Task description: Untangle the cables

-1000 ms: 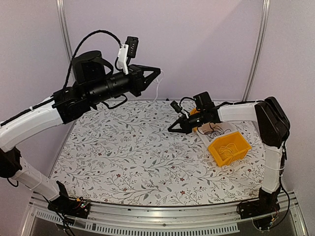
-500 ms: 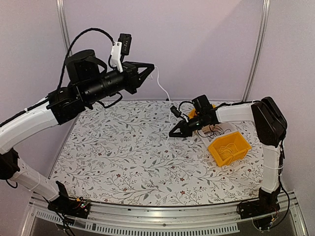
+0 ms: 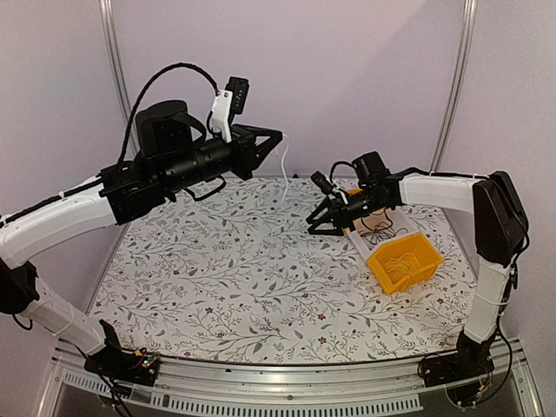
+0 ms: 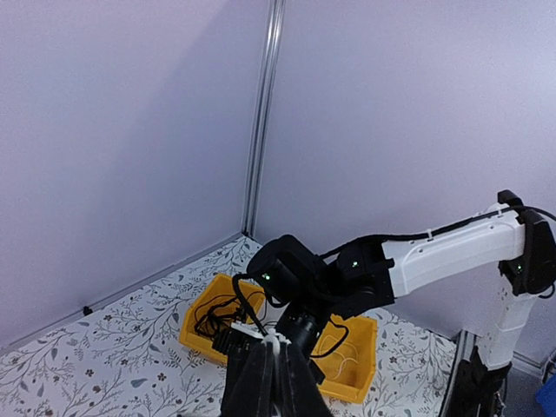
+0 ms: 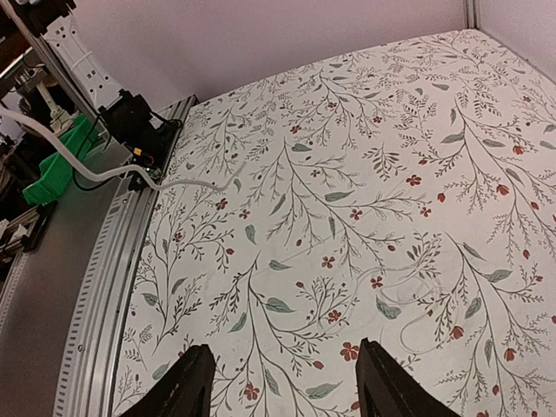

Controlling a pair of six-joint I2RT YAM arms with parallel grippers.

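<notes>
My left gripper [image 3: 278, 136] is raised over the table's far middle, shut on a thin white cable [image 3: 286, 169] that hangs loose below it. In the left wrist view the closed fingers [image 4: 261, 382] pinch that cable's end [image 4: 275, 341]. My right gripper [image 3: 314, 223] is open and empty, low over the table and left of the bins. Its fingers [image 5: 193, 387] stand wide apart above faint white cable loops [image 5: 417, 295] on the cloth. Tangled black cables [image 4: 217, 317] lie in one yellow bin [image 4: 193, 323]. Thin white cables [image 4: 343, 360] lie in the other bin [image 4: 347, 393].
The nearer yellow bin [image 3: 383, 261] stands at the right of the flowered table, with black cables [image 3: 380, 231] just behind it. The right arm [image 4: 434, 261] reaches across both bins. A metal rail [image 5: 104, 287] edges the table, and a blurred white cord [image 5: 87, 169] crosses it.
The right gripper has opened and let go of the white cable, then drawn back toward the bins. The cable now hangs only from the left gripper, which has shifted right.
</notes>
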